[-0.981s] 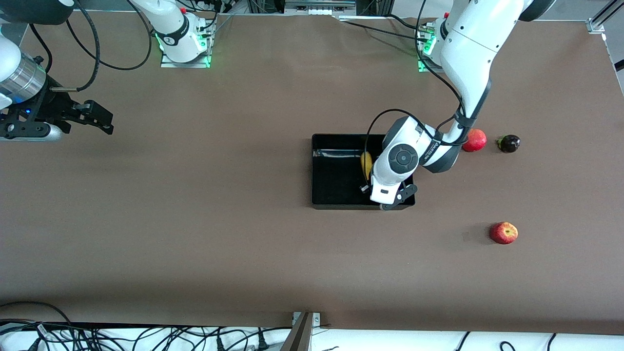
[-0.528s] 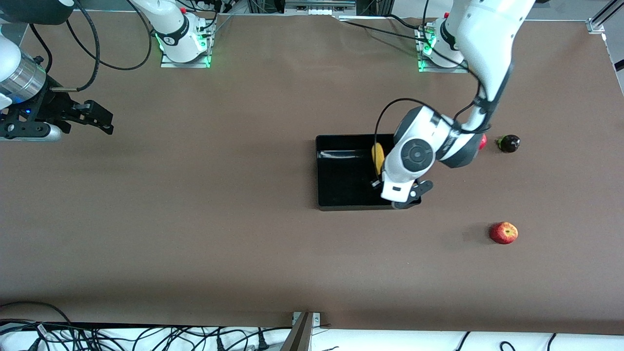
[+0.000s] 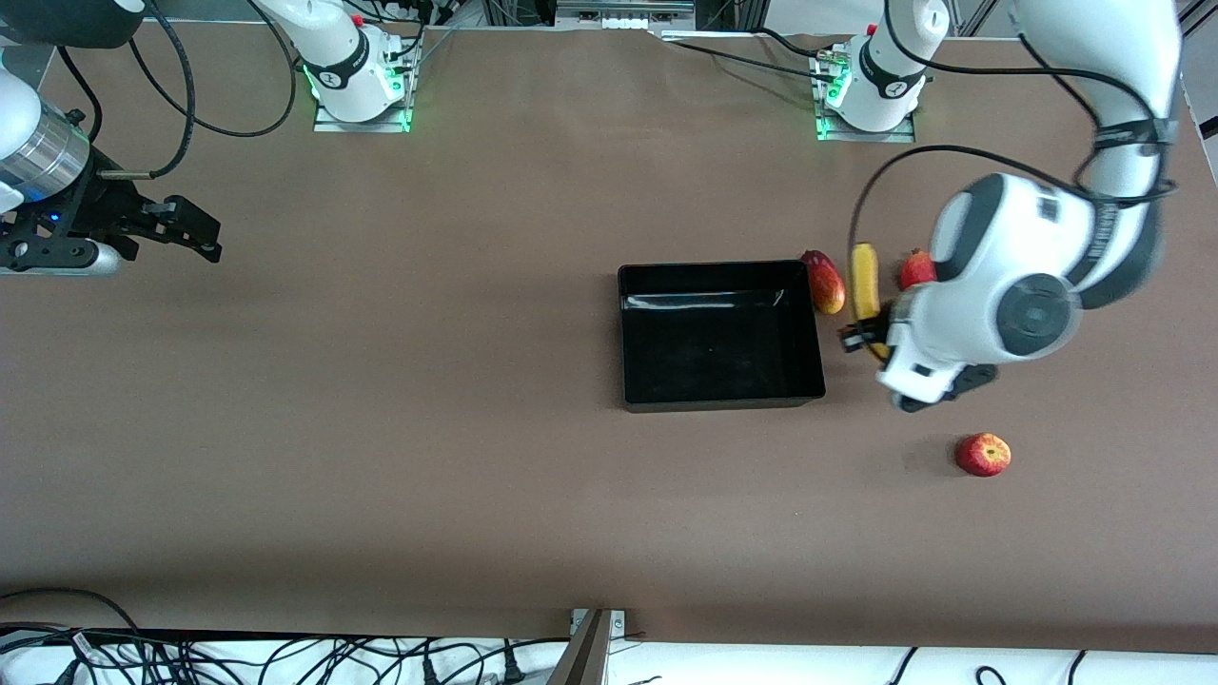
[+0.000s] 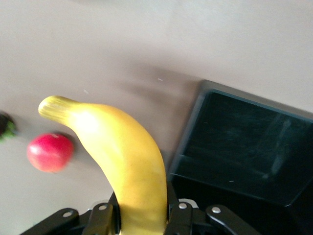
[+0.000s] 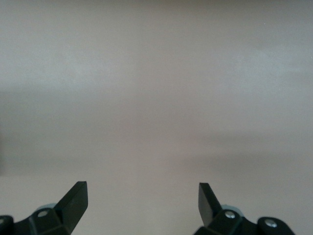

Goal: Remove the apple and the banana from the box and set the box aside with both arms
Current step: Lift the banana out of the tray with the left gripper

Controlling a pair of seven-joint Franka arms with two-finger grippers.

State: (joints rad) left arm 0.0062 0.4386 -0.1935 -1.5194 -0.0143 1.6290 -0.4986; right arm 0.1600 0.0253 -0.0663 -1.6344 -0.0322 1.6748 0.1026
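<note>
left gripper (image 3: 861,340) clamps the banana (image 3: 864,282) over brown table (image 3: 381,428); right gripper (image 5: 142,198) waits, fingers apart.

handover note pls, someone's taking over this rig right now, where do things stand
Left hand: shut on the banana, up in the air over bare table beside the box, toward the left arm's end.
Right hand: open, waiting over bare table at the right arm's end.
Box: empty, not yet moved aside.
Apple: on the table, nearer the front camera than the box, toward the left arm's end.
Done: both fruits out of the box.
Left: set the banana down, then move the box aside with both arms.
</note>
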